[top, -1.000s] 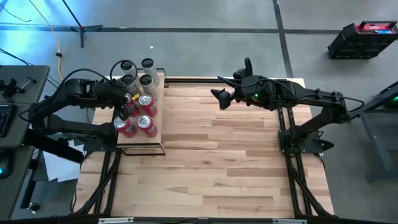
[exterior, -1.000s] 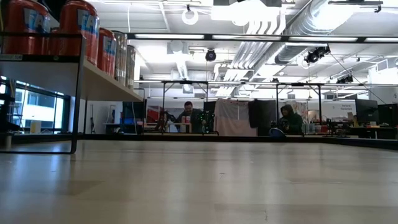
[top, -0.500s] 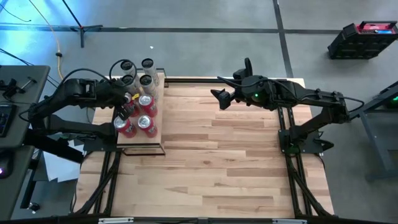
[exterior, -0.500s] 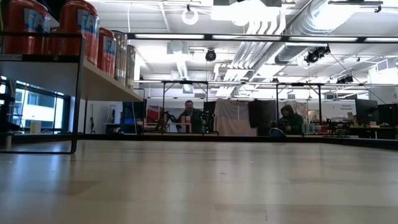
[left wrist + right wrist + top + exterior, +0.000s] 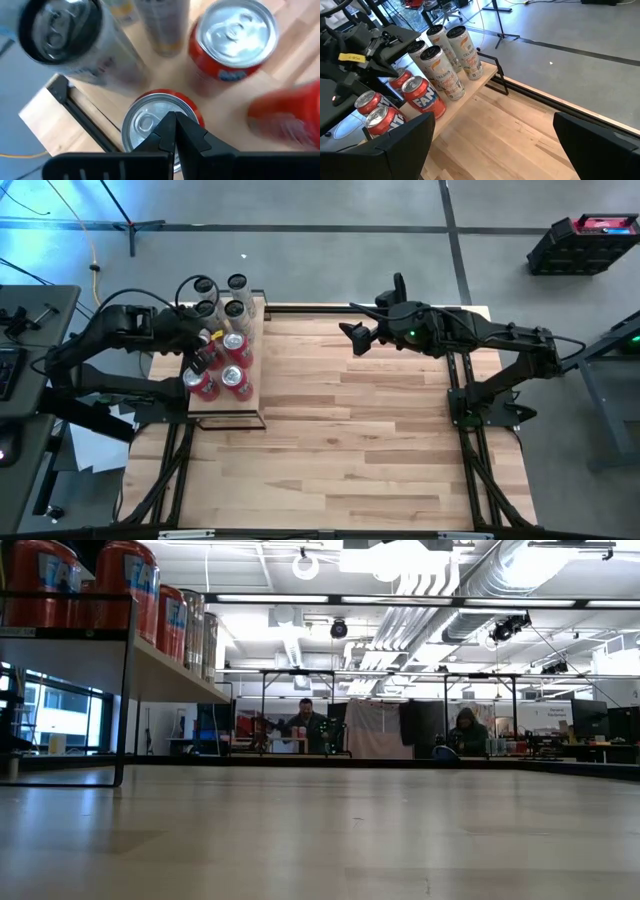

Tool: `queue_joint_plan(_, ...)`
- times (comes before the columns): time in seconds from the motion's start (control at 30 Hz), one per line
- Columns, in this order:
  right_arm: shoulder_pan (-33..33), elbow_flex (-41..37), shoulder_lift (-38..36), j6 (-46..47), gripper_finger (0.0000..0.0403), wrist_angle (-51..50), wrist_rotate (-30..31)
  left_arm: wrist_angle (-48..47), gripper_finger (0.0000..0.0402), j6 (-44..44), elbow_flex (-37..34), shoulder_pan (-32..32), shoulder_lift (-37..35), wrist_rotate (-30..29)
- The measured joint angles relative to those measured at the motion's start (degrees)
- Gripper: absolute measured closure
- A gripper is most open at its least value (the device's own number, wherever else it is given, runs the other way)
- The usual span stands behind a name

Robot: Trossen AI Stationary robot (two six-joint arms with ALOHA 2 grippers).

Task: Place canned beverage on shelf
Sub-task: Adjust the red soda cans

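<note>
The left gripper [image 5: 175,131] is seen fully closed, empty, its tips just over the top of a red can [image 5: 160,116] on the shelf [image 5: 255,370] at the desk's far left corner. Three more red cans [image 5: 236,380] and four tall pale cans [image 5: 445,72] are stood there. The right gripper [image 5: 357,338] is held wide open, empty, over the desk's far edge.

Pale, smooth wood is seen in the shelf [image 5: 470,92], framed in thin matt black metal. Glossy red cans [image 5: 235,35] with bright brushed-metal lids are shown. The tabletop [image 5: 350,430] is formed of matt striped planks.
</note>
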Motion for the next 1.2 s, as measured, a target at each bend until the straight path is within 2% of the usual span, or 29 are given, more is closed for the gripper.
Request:
queue_joint_plan(0.17,0.02,0.0,0.0,-0.01,0.0011,0.1,1.49,-0.06,0.0401,-0.01,2.7,-0.04,0.02,0.17)
queue_joint_plan(0.4,0.0,0.0,0.0,0.26,0.0011,0.48,1.49,0.16,0.0402,-1.69,3.04,-0.02,-0.72,1.0)
queue_joint_plan(0.67,0.0,0.0,0.0,1.74,0.0011,0.48,-0.08,0.4,0.0401,-3.56,0.72,0.0,-0.41,2.7)
queue_joint_plan(0.93,0.01,0.0,0.0,1.76,0.0011,0.46,-2.62,0.85,0.0402,-2.45,0.09,-0.02,0.93,1.6)
queue_joint_plan(1.2,0.02,0.0,0.0,1.76,0.0011,0.46,-2.62,0.67,0.0402,-2.47,0.05,-0.02,0.92,0.95)
